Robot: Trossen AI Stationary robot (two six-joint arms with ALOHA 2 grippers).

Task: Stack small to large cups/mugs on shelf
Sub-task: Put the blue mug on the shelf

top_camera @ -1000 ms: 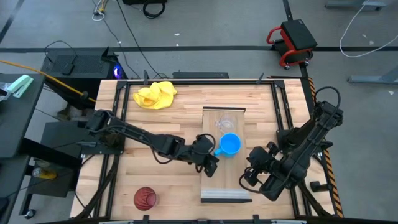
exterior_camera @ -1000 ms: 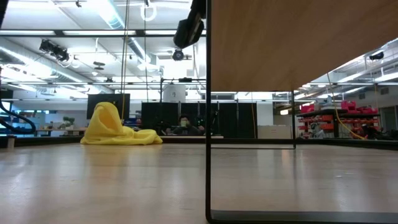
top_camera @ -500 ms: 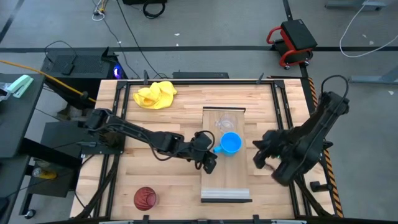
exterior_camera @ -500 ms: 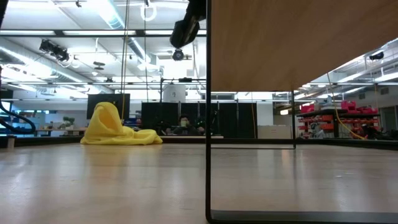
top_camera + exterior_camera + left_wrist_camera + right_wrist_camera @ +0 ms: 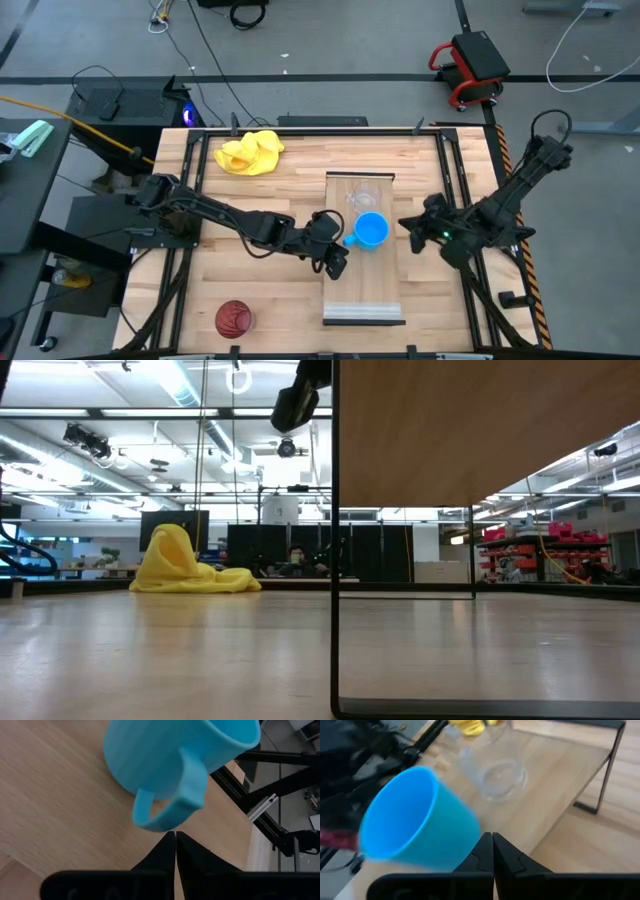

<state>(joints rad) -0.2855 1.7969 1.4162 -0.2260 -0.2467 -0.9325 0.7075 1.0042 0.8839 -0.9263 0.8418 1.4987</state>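
Note:
The bright blue mug [image 5: 371, 231] stands upright on the pale wood shelf [image 5: 363, 285], with the small clear cup [image 5: 362, 197] just beyond it toward the far edge. The dark red ribbed cup [image 5: 233, 319] sits on the tabletop near the near left corner. My left gripper [image 5: 338, 257] is shut, at the mug's left, its tips [image 5: 175, 835] right by the mug's handle [image 5: 167, 815]. My right gripper [image 5: 406, 222] is shut, a little to the mug's right; its wrist view shows the mug [image 5: 415, 820] and the clear cup [image 5: 502, 777] ahead. My left gripper's shut fingertips [image 5: 169, 838] stand against the outer curve of the mug's handle [image 5: 160, 825], coming from the table's left and near side. Whether they touch it I cannot tell. The mug stays upright on the shelf.
A crumpled yellow cloth [image 5: 250, 152] lies near the far left corner. The shelf stands raised on thin black legs [image 5: 334, 560], with open tabletop beneath it. Black frame rails run along the table's edges [image 5: 455, 160]. People sit in the room beyond the table [image 5: 295, 560].
My right gripper has swung from the near right part of the table toward the far edge, ending beside the blue mug's right side. The left arm and the cups have stayed put.

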